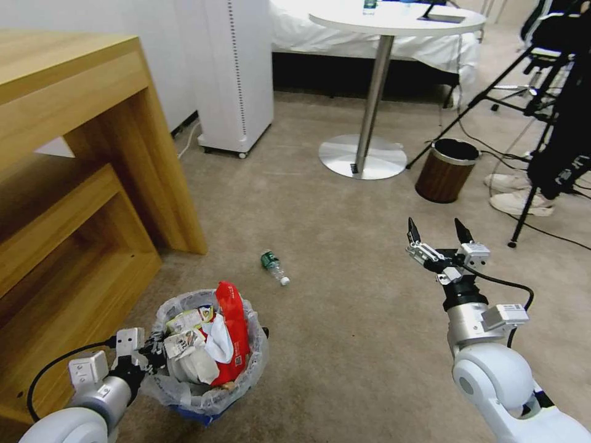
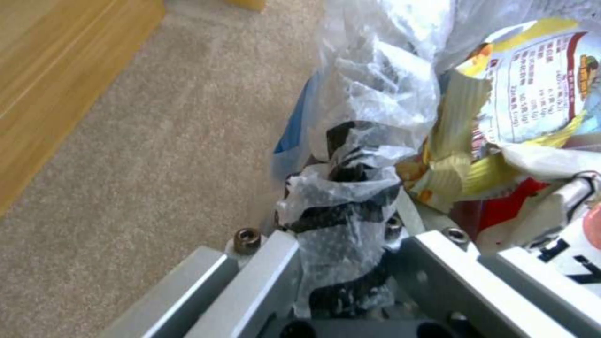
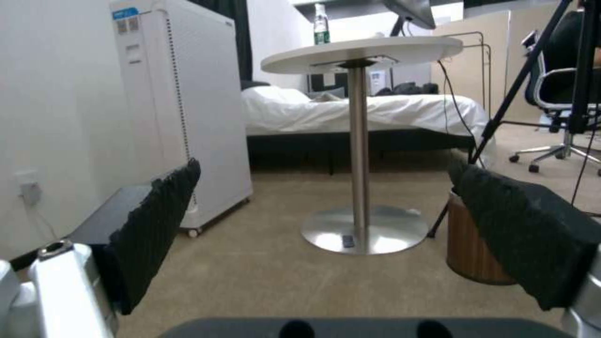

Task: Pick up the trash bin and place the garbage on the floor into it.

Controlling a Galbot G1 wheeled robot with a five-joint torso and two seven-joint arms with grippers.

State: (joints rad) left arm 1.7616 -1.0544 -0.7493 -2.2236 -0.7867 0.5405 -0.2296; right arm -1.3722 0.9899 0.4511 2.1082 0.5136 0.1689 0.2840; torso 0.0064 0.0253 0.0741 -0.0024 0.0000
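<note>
The trash bin is small, round and blue, lined with a crinkled clear bag, and sits low at my front left. It holds red snack wrappers and crumpled white paper. My left gripper is shut on its near rim, and the left wrist view shows the fingers clamped over bag plastic and the blue wall. I cannot tell whether the bin is off the carpet. One piece of garbage, a small green-labelled bottle, lies on the carpet beyond the bin. My right gripper hovers open and empty to the right.
A wooden desk with shelves stands close on the left. Behind are a white appliance on wheels, a round pedestal table and a brown wood-pattern bin. Black tripod legs and cables cross the right side.
</note>
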